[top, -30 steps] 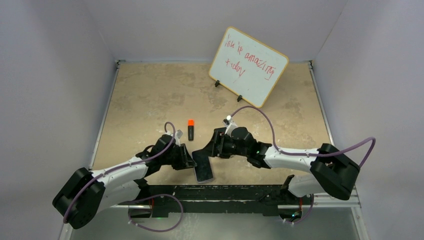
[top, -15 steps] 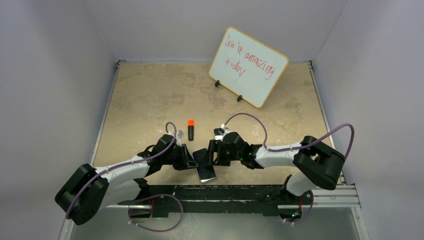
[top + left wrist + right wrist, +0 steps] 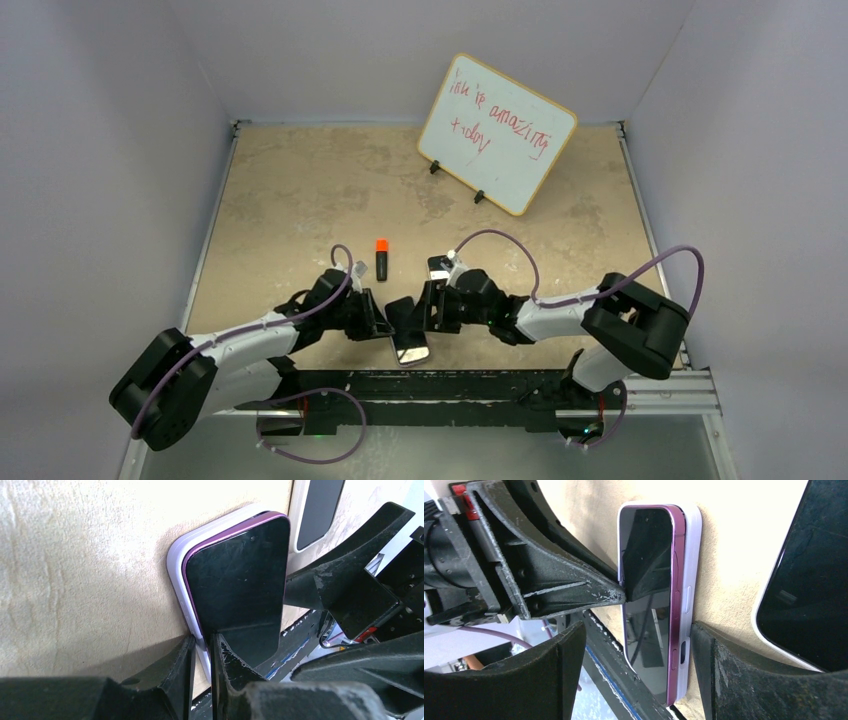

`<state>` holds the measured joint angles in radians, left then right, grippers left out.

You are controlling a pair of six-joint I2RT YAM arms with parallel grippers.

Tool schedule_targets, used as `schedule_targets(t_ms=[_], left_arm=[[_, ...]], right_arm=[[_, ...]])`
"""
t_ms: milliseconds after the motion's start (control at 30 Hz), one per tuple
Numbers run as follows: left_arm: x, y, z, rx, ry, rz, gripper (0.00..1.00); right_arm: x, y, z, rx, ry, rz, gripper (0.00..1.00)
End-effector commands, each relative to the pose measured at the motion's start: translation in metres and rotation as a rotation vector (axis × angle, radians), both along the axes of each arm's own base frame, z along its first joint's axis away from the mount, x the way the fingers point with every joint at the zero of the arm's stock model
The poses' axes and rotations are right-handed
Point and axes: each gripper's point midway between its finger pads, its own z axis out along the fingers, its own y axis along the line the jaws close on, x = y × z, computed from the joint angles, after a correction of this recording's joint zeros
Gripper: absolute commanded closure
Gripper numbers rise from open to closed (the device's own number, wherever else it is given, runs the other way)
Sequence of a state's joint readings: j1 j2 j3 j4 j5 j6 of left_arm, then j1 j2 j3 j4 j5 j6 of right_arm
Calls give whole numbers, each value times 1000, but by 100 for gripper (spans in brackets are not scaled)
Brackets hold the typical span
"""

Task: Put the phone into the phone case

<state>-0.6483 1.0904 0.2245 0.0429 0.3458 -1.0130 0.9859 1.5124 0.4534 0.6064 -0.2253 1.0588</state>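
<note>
- Currently in hand: the seating step. The glossy black-screened smartphone with a purple rim (image 3: 235, 580) lies screen-up in the thin pale lavender phone case (image 3: 694, 555), near the front edge between the two arms. Its purple side shows above the case wall along one long edge, so it appears not fully pressed home.
- Left end effector (image 3: 202, 647): fingers nearly together, pinched over the case's long edge, with one tip on the screen.
- Right end effector (image 3: 638, 630): fingers wide apart, flanking smartphone and case, gripping nothing.
- Next move, as judged: downward pressure along the proud edge while the case is kept from sliding.
- Surface: mottled beige stone-look surface (image 3: 300, 200). A black marker with orange cap (image 3: 381, 262) lies just beyond the left end effector, and a white-board with red handwriting (image 3: 497, 133) is propped at the far side.
- Room: plain pale walls (image 3: 100, 150) on three sides.
</note>
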Motion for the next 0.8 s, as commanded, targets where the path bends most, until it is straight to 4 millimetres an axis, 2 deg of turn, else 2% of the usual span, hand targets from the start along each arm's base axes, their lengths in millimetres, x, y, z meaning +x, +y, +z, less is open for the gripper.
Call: schedule_targets(t_ms=[0, 500, 633, 767], left_arm=[[3, -4, 9, -34, -31, 2, 81], [4, -3, 8, -27, -38, 1, 78], [4, -3, 7, -25, -35, 4, 78], [5, -3, 8, -21, -39, 0, 78]], right_arm=[[-5, 30, 86, 350, -95, 60, 25], [-4, 37, 81, 358, -97, 89, 28], [-3, 38, 81, 352, -102, 92, 39], [-3, 37, 79, 343, -102, 87, 54]])
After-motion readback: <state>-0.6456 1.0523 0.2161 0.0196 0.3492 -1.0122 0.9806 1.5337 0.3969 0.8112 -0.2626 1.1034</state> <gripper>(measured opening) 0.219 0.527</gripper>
